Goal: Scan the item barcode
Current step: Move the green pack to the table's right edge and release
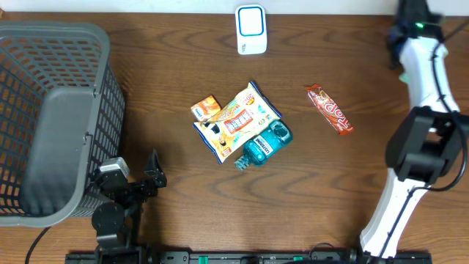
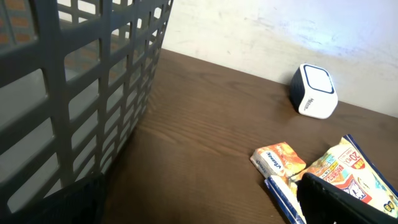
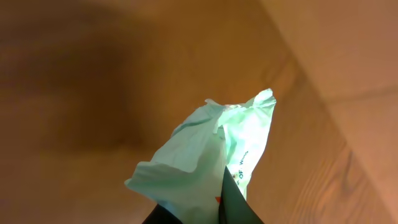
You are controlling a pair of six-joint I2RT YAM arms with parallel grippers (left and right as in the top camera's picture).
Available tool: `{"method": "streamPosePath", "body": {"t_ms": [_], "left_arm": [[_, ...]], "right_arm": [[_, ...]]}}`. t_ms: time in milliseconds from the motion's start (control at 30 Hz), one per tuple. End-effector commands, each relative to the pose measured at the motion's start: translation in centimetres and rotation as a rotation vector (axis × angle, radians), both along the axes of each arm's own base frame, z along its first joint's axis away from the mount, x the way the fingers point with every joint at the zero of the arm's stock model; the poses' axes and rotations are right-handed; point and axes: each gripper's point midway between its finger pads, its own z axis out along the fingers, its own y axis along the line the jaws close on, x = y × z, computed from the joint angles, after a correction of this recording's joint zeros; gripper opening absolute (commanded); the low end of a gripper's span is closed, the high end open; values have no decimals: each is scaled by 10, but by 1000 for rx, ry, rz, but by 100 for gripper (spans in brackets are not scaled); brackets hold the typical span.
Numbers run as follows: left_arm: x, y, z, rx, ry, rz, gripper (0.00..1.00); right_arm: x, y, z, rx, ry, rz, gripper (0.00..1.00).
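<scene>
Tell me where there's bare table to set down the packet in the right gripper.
For the pale green packet: bare wood between the basket and the snack bag, between the scanner and that bag, and between the candy bar and the right arm. Crowded at centre: the bag, orange pack and blue bottle lie bunched together.

The basket (image 1: 44, 110) on the left is grey with a grid of holes, and the table (image 1: 330, 198) is brown wood. The candy bar (image 1: 330, 109) is red, the bottle (image 1: 265, 144) is teal and the bag (image 3: 211, 155) is white and yellow.
</scene>
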Motion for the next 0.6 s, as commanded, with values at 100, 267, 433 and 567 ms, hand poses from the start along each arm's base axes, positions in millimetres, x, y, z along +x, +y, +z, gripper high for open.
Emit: {"method": "streamPosePath", "body": {"t_ms": [100, 267, 433, 567], "left_arm": [[0, 1, -14, -14, 32, 8, 98], [0, 1, -14, -14, 32, 8, 98], [0, 1, -14, -14, 32, 8, 98], [0, 1, -14, -14, 32, 8, 98]], "right_arm": [[-46, -68, -44, 80, 61, -189, 1], [-72, -105, -44, 86, 58, -278, 1], [-82, -120, -35, 50, 100, -267, 18], [-82, -122, -6, 4, 38, -296, 40]]}}
